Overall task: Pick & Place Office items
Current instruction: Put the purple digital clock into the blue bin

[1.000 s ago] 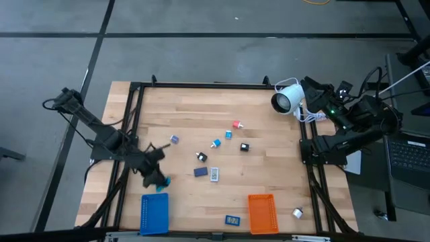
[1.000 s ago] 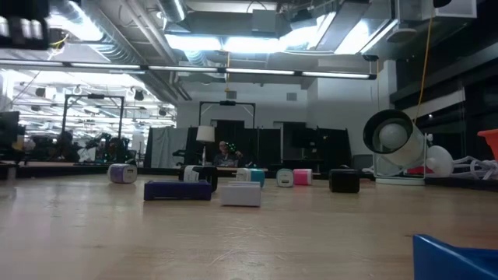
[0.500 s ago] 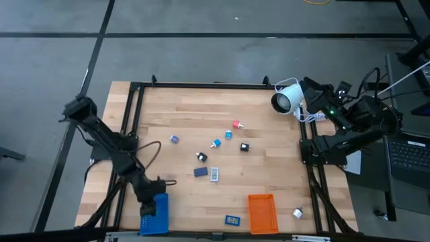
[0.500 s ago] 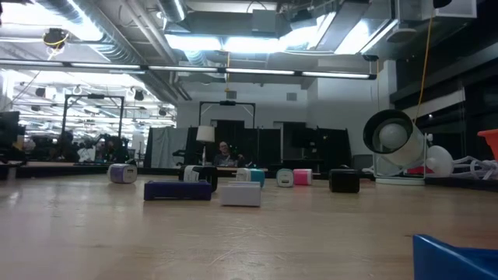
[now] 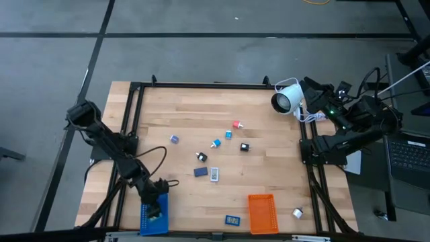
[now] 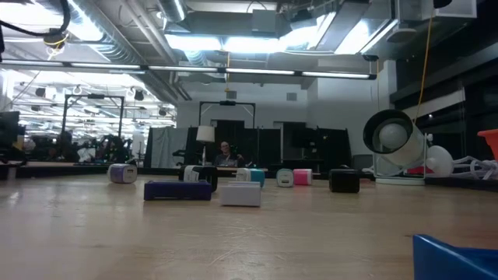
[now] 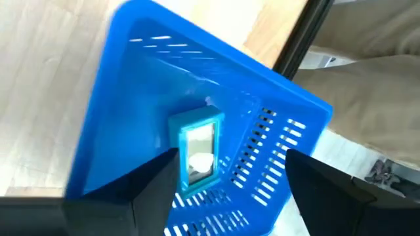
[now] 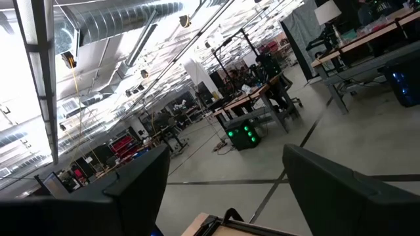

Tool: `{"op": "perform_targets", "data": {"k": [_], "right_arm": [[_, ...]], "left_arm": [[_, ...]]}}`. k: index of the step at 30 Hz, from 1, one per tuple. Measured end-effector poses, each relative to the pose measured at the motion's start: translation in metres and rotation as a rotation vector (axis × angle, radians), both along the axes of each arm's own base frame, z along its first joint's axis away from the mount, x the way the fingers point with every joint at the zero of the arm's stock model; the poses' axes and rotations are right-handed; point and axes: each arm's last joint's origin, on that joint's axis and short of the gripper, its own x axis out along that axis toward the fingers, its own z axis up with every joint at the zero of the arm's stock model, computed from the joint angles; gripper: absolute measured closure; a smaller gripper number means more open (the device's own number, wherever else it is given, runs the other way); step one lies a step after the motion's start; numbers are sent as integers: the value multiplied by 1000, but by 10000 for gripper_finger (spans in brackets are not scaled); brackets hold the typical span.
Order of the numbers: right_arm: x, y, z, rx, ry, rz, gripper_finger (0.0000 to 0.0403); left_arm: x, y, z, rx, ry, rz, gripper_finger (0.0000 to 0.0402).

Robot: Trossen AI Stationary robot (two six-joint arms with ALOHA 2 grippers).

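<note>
My left gripper (image 7: pixel 230 196) hangs open above the blue tray (image 5: pixel 153 215) at the table's near left. A teal rectangle with a white face (image 7: pixel 197 151) lies inside the tray (image 7: pixel 131 98), between the fingers and close against one of them. The other pieces sit on the wood mid-table: a purple chunk (image 5: pixel 174 140), a red one (image 5: pixel 236 124), two light-blue ones (image 5: pixel 228 134), two black-white ones (image 5: pixel 244 146), a flat dark-blue rectangle (image 5: pixel 200 172) and a white one (image 5: pixel 215 175). A second teal rectangle (image 5: pixel 232 220) lies near the orange tray. My right gripper (image 8: pixel 226 196) waits open at the right edge. My left gripper comes down from above over the blue tray. The teal rectangle's long edge (image 7: pixel 176 154) lies right beside one finger (image 7: pixel 154 190); I cannot tell whether they touch. The other finger stands well apart from it.
An orange tray (image 5: pixel 263 212) stands at the near edge, with a small silver piece (image 5: pixel 297 213) to its right. A big white round lamp-like device (image 5: pixel 287 99) sits at the far right corner. A black frame (image 5: pixel 201 85) rims the table. Bare wood lies between the pieces and the trays.
My left gripper has moved from the table's left-middle toward the near edge, ending above the blue tray. The teal rectangle that was at its fingers has gone with it and now lies in the tray. The right arm and the other pieces have stayed put.
</note>
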Motion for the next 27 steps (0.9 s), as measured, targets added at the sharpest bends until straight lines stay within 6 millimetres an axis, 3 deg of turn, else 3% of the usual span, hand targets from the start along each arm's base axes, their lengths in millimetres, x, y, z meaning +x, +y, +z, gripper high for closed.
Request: {"op": "perform_targets", "data": {"k": [5, 10, 16, 20, 23, 27], "right_arm": [[0, 0, 0, -10, 9, -3, 101], [0, 0, 0, -14, 12, -4, 101], [0, 0, 0, -14, 11, -4, 101], [0, 0, 0, -15, 10, -1, 101], [0, 0, 0, -19, 7, 14, 101], [0, 1, 1, -21, 6, 21, 101]], "left_arm": [[0, 5, 12, -21, -44, 49, 130], [3, 23, 41, -60, -187, 151, 130], [5, 69, 89, -76, -471, 407, 130], [1, 108, 114, 17, -681, 586, 130], [1, 133, 118, 151, -742, 669, 130], [13, 155, 106, 290, -686, 631, 130]]}}
